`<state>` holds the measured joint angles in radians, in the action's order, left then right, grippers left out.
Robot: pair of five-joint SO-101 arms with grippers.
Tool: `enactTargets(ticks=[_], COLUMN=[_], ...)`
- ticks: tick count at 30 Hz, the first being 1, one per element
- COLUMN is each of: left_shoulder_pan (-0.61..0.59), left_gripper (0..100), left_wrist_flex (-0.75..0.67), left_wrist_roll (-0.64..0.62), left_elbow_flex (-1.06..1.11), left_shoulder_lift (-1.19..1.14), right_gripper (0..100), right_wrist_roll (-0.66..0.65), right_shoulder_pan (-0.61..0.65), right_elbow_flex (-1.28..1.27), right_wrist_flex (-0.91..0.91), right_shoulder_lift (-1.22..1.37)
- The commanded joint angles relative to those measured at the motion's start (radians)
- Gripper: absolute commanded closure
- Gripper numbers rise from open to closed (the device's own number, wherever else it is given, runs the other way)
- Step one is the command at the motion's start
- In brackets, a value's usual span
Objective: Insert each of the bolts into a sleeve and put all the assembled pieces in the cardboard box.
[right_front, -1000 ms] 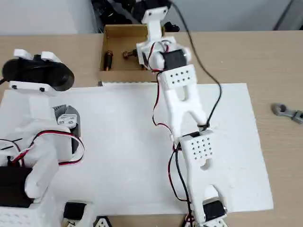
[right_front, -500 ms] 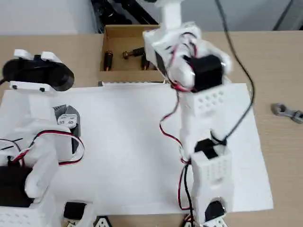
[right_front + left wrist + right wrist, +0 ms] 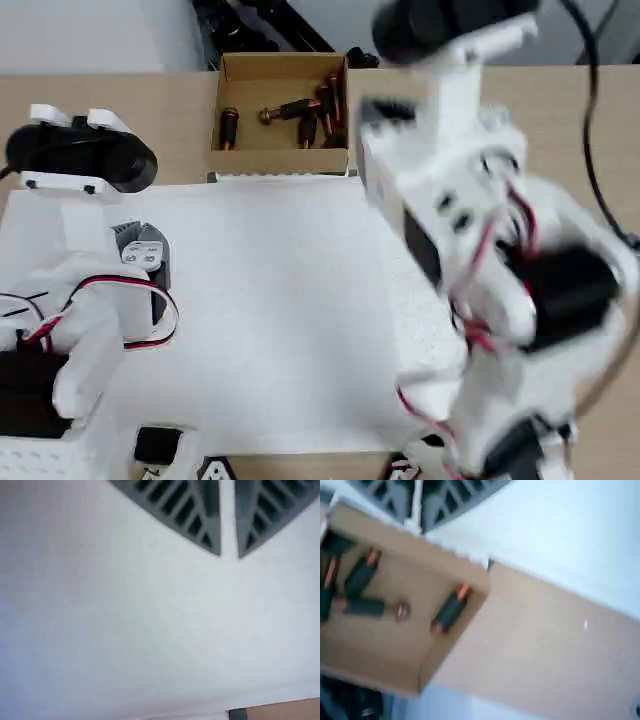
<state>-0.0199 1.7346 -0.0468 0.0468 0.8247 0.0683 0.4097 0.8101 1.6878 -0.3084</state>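
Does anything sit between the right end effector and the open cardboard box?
Nothing visible does. The right end effector hangs near the rim of the cardboard box, whose top is open. Finished pieces lie on its floor, with no lid or other object over it.

The right arm [image 3: 480,250] is pulling up and away from the cardboard box [image 3: 283,70], uncovering the assembled pieces [image 3: 300,108] inside.
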Motion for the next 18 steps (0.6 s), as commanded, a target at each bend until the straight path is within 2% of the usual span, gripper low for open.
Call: enactTargets(ticks=[1, 13, 18], left_shoulder_pan=[-0.002, -0.005, -0.008], left_gripper=[100, 100, 100], left_wrist_flex=[0.017, -0.038, -0.124], left_wrist_roll=[0.008, 0.008, 0.009], left_elbow_flex=[0.001, 0.002, 0.12], left_shoulder_lift=[0.008, 0.008, 0.009], right_gripper=[99.5, 99.5, 99.5], right_wrist_roll=[-0.005, -0.015, -0.166], right_shoulder_pan=[-0.007, -0.007, -0.007], right_elbow_flex=[-0.273, -0.973, -1.261], right_wrist_flex=[-0.008, -0.024, -0.087], right_shoulder_lift=[-0.251, -0.814, -1.053])
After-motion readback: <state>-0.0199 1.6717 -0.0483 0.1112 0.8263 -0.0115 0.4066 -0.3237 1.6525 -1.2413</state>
